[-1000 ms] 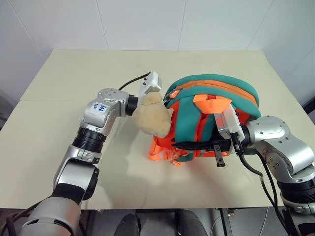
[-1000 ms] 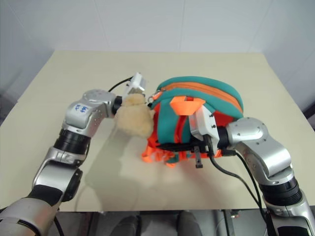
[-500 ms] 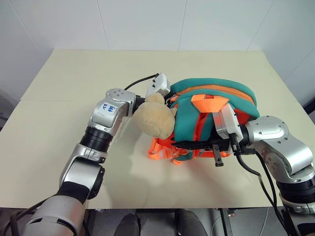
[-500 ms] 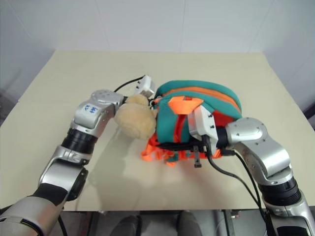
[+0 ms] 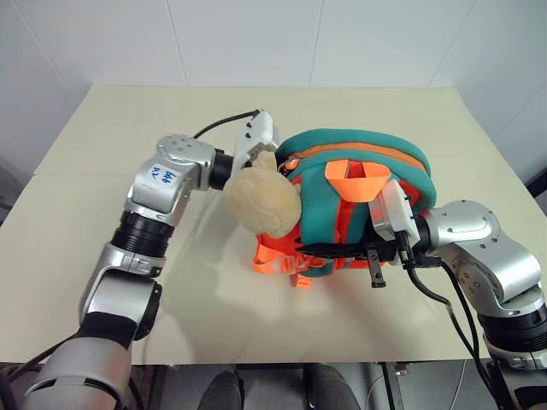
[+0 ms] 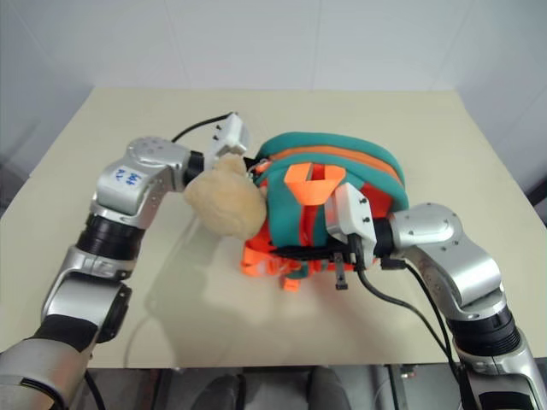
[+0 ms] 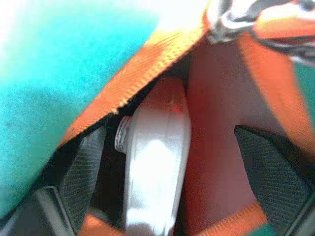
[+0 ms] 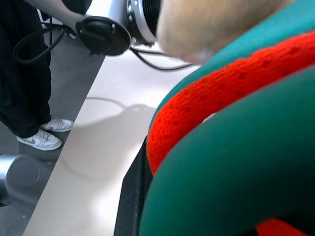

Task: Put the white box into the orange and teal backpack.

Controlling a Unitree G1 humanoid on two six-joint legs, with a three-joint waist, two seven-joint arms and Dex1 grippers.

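Pale desk (image 5: 128, 282): left tool (image 5: 275, 162) has spread apart, leaving the white box (image 7: 157, 162) inside the orange and teal backpack (image 5: 359, 166); right tool (image 5: 373, 256) stays together on its edge.

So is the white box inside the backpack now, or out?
Inside: the white box sits within the orange and teal backpack, past its opening's orange edge.

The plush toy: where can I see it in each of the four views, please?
Left eye view: plush toy, centre-left, against the backpack.
Right eye view: centre-left, same side of the backpack.
Left wrist view: I cannot make it out.
Right wrist view: tan fur along the upper edge.
Shared landmark: the backpack's teal fabric.
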